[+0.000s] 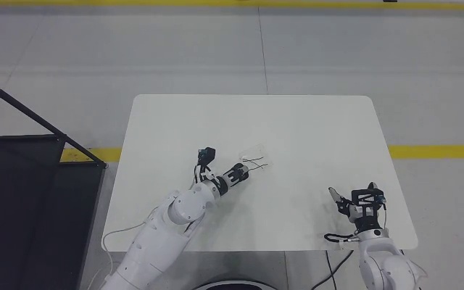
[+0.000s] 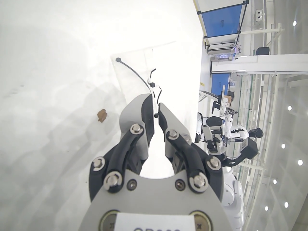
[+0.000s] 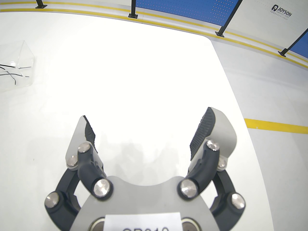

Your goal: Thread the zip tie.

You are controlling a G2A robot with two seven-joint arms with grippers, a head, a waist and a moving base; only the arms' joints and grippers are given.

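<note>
1. Left hand (image 2: 156,100) is pinched almost closed on a black zip tie (image 2: 158,94), over a clear tray (image 2: 134,54).
2. Another tie (image 2: 134,73) lies in that tray, mid-bench (image 1: 312,130).
3. Right hand (image 3: 148,115) is spread wide and holds nothing, well above the bench's near right corner.

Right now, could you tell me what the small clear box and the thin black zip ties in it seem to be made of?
The small clear box looks like rigid transparent plastic, perhaps acrylic, glossy: the table shows through its walls. The thin black zip ties look like flexible matte plastic: they lie curved.
</note>
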